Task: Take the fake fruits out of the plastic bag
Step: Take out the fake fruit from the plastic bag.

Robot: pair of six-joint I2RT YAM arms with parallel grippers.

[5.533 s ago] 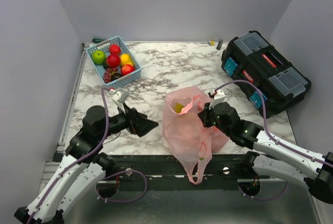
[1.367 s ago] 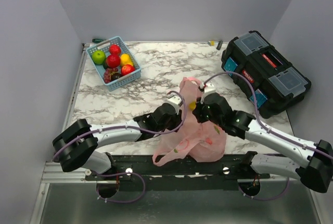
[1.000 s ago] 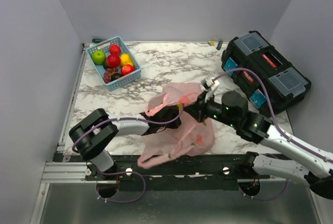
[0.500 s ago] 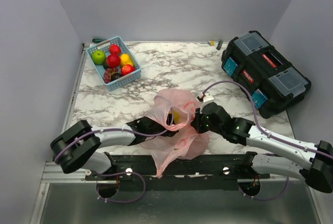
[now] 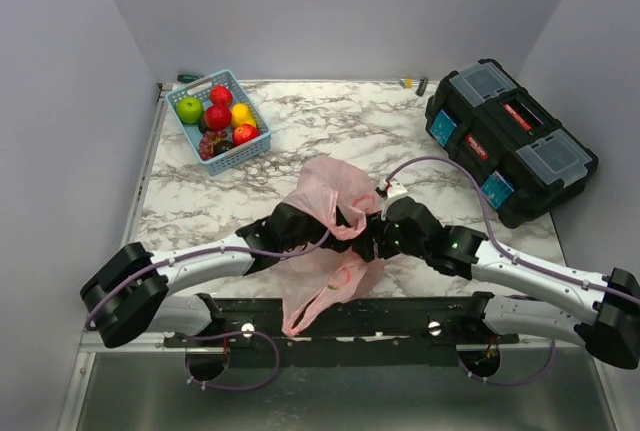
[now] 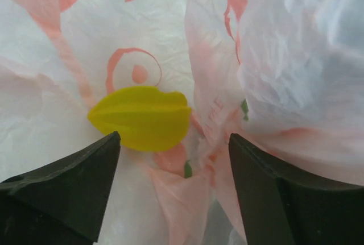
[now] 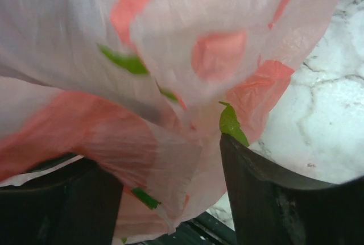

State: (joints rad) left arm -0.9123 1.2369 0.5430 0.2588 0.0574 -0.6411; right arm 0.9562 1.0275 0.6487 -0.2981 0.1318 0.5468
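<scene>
— At centre frame, where is the fruit found?

— Inside the plastic bag (image 5: 322,184) on the counter (image 5: 330,121), a yellow fruit (image 6: 140,117) is seen just ahead of the left jaws, parted and empty. The right jaws are spread, too. The fruit should be straddled squarely, film excluded.

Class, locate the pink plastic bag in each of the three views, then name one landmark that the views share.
Top external: bag lies at the middle of the table's near edge.
Left wrist: bag fills the frame, with a yellow fruit at centre.
Right wrist: bag fills the left and centre.
Shared landmark: the marble table, at right in the right wrist view; not in the left wrist view.
</scene>
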